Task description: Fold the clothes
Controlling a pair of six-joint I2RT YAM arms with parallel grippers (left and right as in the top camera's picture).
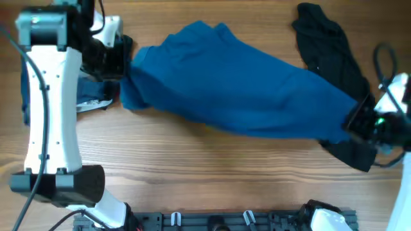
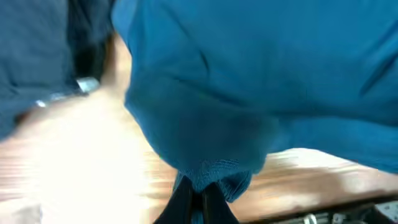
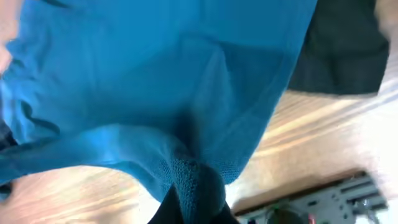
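Here the shirt [image 1: 244, 90] hangs stretched across the middle of the table [image 1: 192, 167]. The left gripper [image 2: 200, 202] pinches its left end and the right gripper [image 3: 194, 208] its right end, both jaws closed tight on cloth. To lay it flat, I'd hold the tension even, lower both ends together, and steer clear of the black garment [image 1: 327, 45] at the far right.

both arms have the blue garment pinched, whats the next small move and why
Probably lower both ends together onto the table, keeping it taut. The left gripper and right gripper each pinch an end of the blue garment, which hangs stretched between them, its right end over the black garment.
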